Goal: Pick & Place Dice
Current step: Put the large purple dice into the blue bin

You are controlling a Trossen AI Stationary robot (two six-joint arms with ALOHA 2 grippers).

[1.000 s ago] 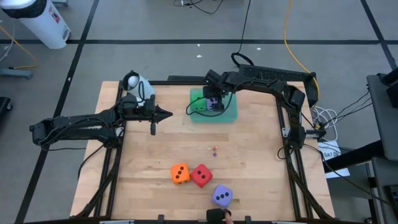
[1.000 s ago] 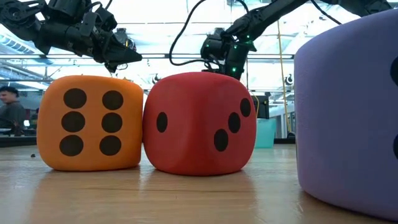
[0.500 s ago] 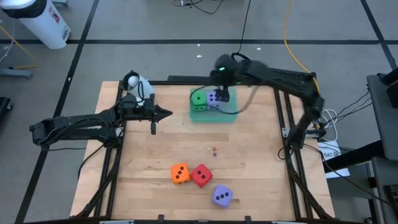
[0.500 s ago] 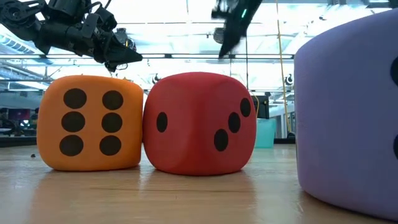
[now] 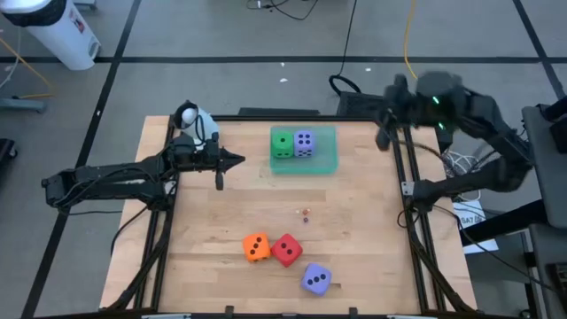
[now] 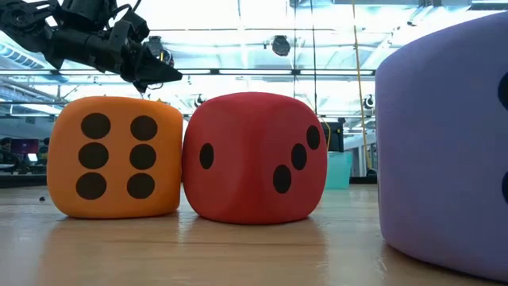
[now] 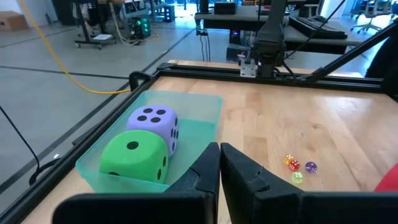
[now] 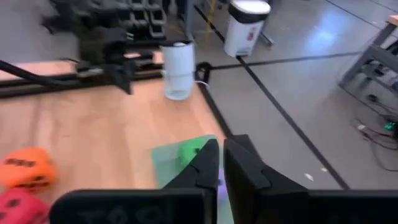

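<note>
A green tray (image 5: 323,152) at the table's far middle holds a green die (image 5: 282,143) and a purple die (image 5: 304,143) side by side on its floor. An orange die (image 5: 256,247), a red die (image 5: 286,250) and a second purple die (image 5: 316,279) rest on the wood near the front edge. My right gripper (image 5: 383,136) hovers shut over the far right corner, away from the tray. My left gripper (image 5: 239,161) hangs shut left of the tray; its wrist view shows the green die (image 7: 134,158) and purple die (image 7: 154,124).
Several tiny dice (image 5: 306,213) lie on the wood at mid-table. A white cylinder (image 5: 197,124) stands at the far left of the table beside my left arm. Dark frame rails (image 5: 406,186) run along the table's sides. Bare wood lies between the tray and the front dice.
My right gripper has drawn up and away from the tray, swinging toward the table's far right corner. The purple die it stood at stays in the tray beside the green die.
</note>
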